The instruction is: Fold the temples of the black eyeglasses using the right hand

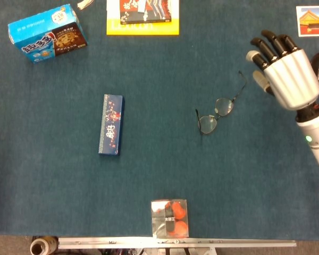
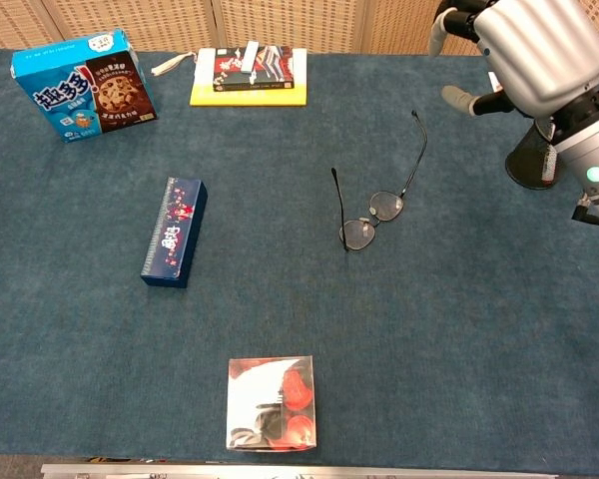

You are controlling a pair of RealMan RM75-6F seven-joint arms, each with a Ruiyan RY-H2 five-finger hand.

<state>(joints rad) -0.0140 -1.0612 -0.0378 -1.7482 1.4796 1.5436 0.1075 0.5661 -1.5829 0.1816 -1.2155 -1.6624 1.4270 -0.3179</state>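
Note:
The black eyeglasses (image 1: 216, 114) (image 2: 372, 218) lie on the blue table with both temples spread out and pointing away from me. My right hand (image 1: 283, 71) (image 2: 524, 52) hovers above and to the right of them, beyond the right temple's tip. It touches nothing, its fingers are apart and slightly curled, and nothing is in it. My left hand appears in neither view.
A dark blue slim box (image 1: 110, 124) lies left of centre. A blue cookie box (image 1: 47, 33) and a yellow book (image 1: 142, 16) sit at the far edge. A clear box of orange items (image 1: 169, 218) is near the front. A black pen cup (image 2: 532, 157) stands behind the right hand.

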